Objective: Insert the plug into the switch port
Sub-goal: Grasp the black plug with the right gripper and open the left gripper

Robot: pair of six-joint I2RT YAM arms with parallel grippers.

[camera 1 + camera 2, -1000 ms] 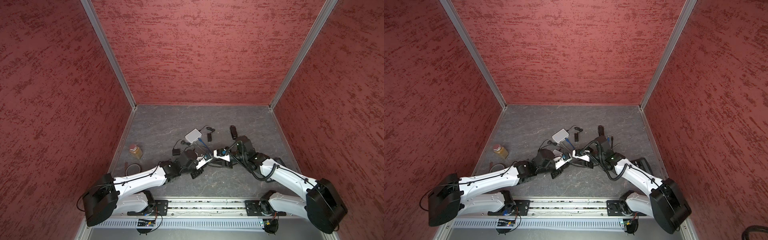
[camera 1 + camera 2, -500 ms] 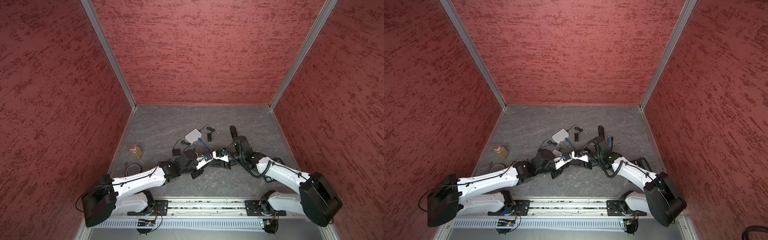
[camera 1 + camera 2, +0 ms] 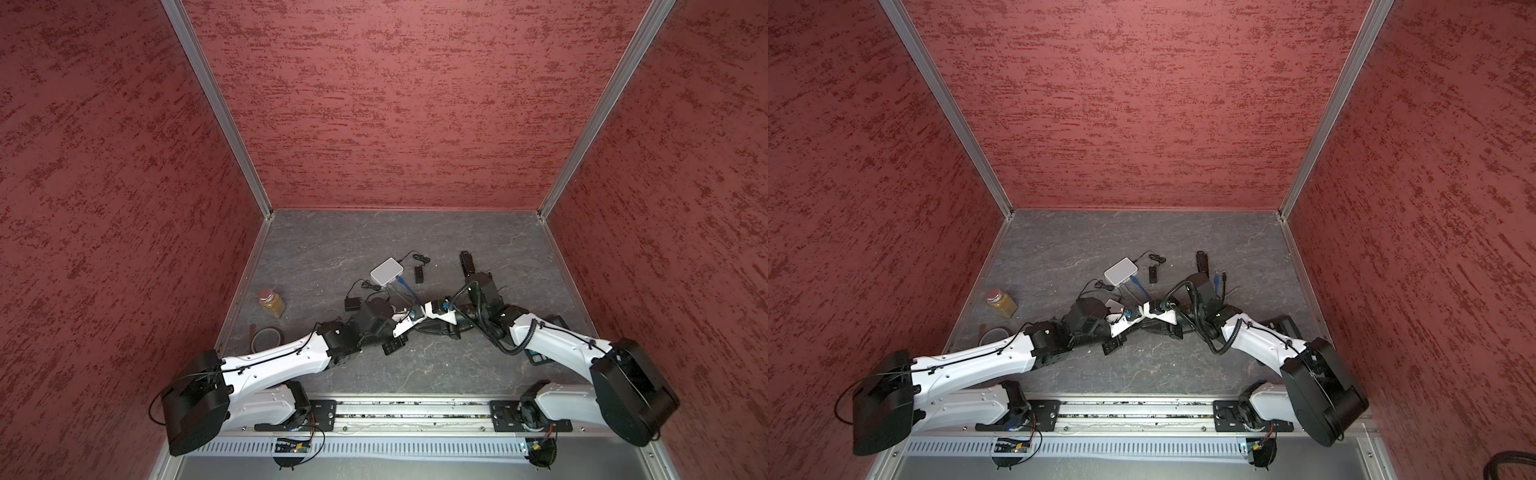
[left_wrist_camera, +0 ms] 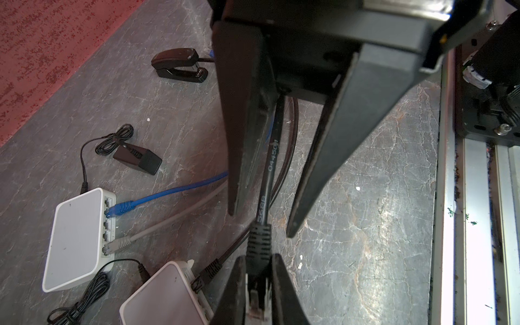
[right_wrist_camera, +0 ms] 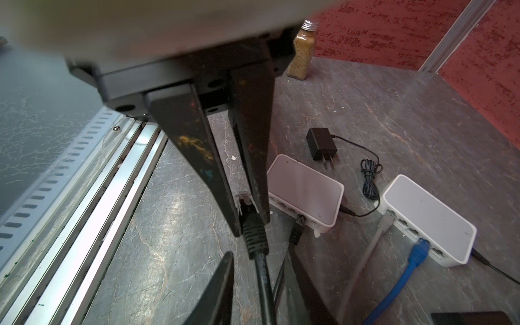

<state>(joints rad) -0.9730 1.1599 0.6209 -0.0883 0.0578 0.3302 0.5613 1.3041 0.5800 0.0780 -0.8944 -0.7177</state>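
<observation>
plug gripped, not yet in the switch

my left tool (image 5: 251, 225) is clamped on the black plug (image 5: 244, 202) and holds it off the port side of the nearer switch (image 5: 302, 185), close to it, with no port entered. my right tool (image 4: 261, 222) has its jaws apart around the cable (image 4: 270, 168), farther from that switch than the plug, gripping nothing. a second plug (image 5: 300, 219) sits in the switch already. done, i judge: the pickup. left: lining up with a free port and pushing home.
</observation>
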